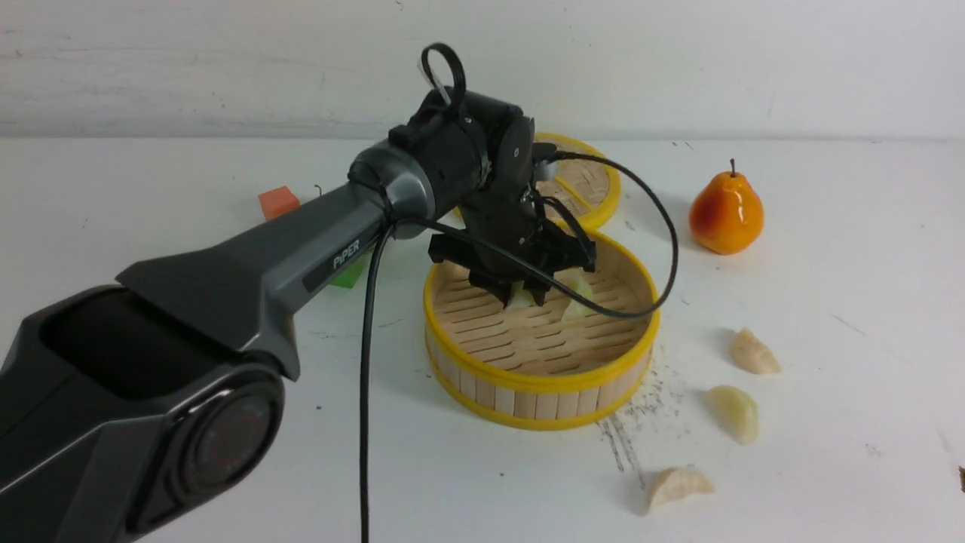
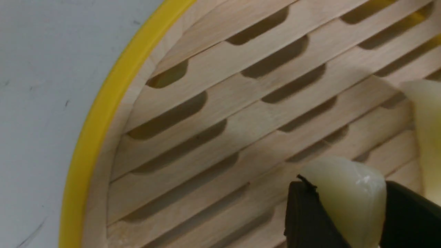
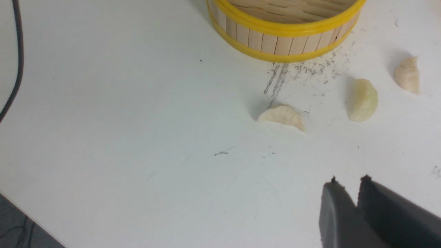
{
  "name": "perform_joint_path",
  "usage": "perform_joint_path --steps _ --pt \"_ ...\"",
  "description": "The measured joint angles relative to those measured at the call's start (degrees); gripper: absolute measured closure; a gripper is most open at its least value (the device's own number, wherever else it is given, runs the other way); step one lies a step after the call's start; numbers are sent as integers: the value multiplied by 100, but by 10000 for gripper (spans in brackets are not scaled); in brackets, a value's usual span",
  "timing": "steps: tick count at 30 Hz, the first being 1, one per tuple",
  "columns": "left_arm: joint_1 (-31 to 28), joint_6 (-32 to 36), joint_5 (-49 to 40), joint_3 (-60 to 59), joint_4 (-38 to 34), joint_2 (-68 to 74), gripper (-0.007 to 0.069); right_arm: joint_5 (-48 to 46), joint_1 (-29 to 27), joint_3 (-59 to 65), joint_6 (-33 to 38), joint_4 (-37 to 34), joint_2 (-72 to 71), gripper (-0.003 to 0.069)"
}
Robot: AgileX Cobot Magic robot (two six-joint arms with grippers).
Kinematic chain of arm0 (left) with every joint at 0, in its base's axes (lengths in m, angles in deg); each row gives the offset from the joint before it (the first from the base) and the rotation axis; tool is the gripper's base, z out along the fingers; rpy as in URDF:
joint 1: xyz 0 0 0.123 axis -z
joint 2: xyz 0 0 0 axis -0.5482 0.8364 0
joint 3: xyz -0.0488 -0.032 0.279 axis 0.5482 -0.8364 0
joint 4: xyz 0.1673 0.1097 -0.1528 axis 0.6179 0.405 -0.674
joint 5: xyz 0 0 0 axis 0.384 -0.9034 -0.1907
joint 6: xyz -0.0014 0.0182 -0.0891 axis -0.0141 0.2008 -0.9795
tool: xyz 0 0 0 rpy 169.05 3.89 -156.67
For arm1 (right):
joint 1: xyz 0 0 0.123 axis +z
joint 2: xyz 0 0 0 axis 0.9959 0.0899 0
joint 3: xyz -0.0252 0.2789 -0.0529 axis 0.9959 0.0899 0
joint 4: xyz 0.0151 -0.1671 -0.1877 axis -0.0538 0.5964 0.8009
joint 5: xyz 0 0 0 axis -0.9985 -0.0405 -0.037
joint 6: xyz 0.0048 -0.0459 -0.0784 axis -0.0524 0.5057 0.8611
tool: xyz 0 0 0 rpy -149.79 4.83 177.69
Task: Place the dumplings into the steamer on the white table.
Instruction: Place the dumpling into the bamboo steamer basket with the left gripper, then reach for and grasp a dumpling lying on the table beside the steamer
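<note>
The steamer [image 1: 539,377] stands mid-table on the white table [image 1: 226,467]. My left gripper [image 1: 520,296] reaches down into it, shut on a pale glossy dumpling [image 2: 348,196] just above the slatted floor. A second dumpling [image 1: 579,299] lies in the steamer beside it, also seen at the left wrist view's edge [image 2: 429,137]. Three dumplings lie on the table right of the steamer [image 1: 754,352], [image 1: 735,412], [image 1: 677,486]. My right gripper [image 3: 349,182] hovers over bare table near the nearest dumpling [image 3: 282,117], its tips only a narrow slit apart and empty.
The woven lid [image 1: 595,188] lies behind the steamer. An orange-yellow pear [image 1: 726,215] stands at the back right. An orange cube [image 1: 278,202] and a green cube [image 1: 348,275] sit left of the steamer, partly behind my left arm. A black cable [image 1: 367,392] hangs from that arm.
</note>
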Motion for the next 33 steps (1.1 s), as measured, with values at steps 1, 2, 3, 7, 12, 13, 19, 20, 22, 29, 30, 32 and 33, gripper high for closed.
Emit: perform_joint_path --steps 1,2,3,7,12,13,19,20,22,29,30,32,33 --pt "-2 -6 21 0 0 40 376 0 0 0 0 0 0 556" --pt "-2 -21 48 0 38 47 376 0 0 0 0 -1 0 555" --pt "-2 -20 75 16 66 47 370 0 0 0 0 -6 0 554" --pt "-2 -22 32 125 91 47 255 0 0 0 0 -17 76 555" --pt "-2 101 -735 574 173 -234 131 -33 0 -58 138 -23 496 571" --pt "-2 169 -898 682 193 -387 125 -43 5 -114 200 -36 637 582" --pt "-2 840 -1345 853 223 -1803 261 -275 486 -753 496 106 1797 676" --pt "-2 924 -1353 753 223 -2079 312 -312 608 -870 529 153 2027 679" --pt "-2 1011 -1353 436 228 -2577 398 -342 796 -1032 570 285 2400 679" --pt "-2 1089 -1357 -1820 173 -4355 638 -84 1119 -1318 850 869 3838 649" --pt "-2 1097 -1357 -2237 98 -4685 638 19 1125 -1318 996 931 4038 626" --pt "-2 1101 -1357 -3095 -47 -5226 638 301 1131 -1324 1358 987 4453 540" --pt "-2 1101 -1357 -3526 -126 -5491 638 479 1136 -1324 1520 992 4630 488"
